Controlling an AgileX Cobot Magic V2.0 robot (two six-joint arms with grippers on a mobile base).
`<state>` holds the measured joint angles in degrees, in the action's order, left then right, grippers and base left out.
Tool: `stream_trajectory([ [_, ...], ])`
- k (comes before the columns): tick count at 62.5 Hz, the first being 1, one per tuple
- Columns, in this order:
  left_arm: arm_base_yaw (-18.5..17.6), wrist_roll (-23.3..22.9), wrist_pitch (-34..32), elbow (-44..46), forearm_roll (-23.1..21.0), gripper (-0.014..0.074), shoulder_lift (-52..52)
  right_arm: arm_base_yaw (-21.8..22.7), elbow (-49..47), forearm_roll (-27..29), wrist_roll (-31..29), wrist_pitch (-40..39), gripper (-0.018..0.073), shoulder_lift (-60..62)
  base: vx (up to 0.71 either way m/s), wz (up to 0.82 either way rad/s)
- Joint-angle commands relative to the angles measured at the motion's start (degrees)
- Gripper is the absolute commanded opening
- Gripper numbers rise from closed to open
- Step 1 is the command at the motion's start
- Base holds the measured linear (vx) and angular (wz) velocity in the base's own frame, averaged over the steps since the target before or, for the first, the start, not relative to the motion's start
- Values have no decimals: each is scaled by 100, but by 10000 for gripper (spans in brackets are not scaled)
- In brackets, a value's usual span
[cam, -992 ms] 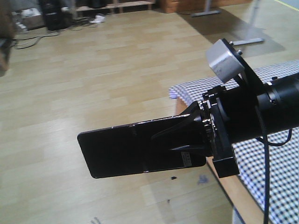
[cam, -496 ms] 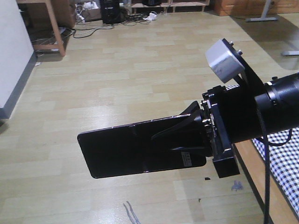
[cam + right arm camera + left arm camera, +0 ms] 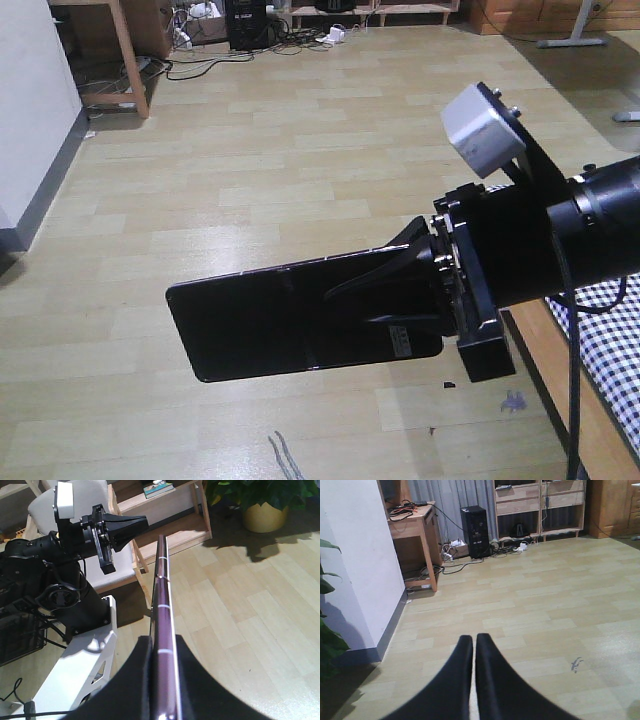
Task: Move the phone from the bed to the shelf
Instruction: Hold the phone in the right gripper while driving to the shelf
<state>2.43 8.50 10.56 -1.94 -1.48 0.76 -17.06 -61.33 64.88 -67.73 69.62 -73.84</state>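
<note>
In the front view my right gripper [image 3: 350,305] is shut on the phone [image 3: 260,320], a thin glossy black slab held flat and sticking out to the left above the floor. In the right wrist view the phone [image 3: 162,590] shows edge-on, pinkish, clamped between my right gripper's [image 3: 162,645] fingers. The bed [image 3: 612,350], with gingham cloth on a light wood frame, shows only at the lower right corner. My left gripper [image 3: 474,641] is shut with nothing between its fingers, held above bare floor. Light wooden shelf boards [image 3: 172,507] stand beyond my left gripper [image 3: 142,522].
A white wall [image 3: 360,555] stands at the left, with a wooden desk [image 3: 415,527], a black PC tower [image 3: 475,530] and loose cables [image 3: 460,565] behind it. A potted plant [image 3: 265,510] sits beside the shelf. The robot's white base [image 3: 85,670] is below.
The whole view has swung left: the bed has slid to the right edge and the white wall and desk have come in. The phone stays the same in my right gripper.
</note>
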Motion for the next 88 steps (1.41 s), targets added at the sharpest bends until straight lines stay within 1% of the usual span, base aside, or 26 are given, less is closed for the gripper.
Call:
stream_trajectory([
  [1,-20,-33,-415,122,-52,1,77,2,-143,504,-9,409,-2,165,3,-1],
  [88,-20,-33,-415,122,-52,1,77,2,-143,504,-9,409,-2,165,7,3],
])
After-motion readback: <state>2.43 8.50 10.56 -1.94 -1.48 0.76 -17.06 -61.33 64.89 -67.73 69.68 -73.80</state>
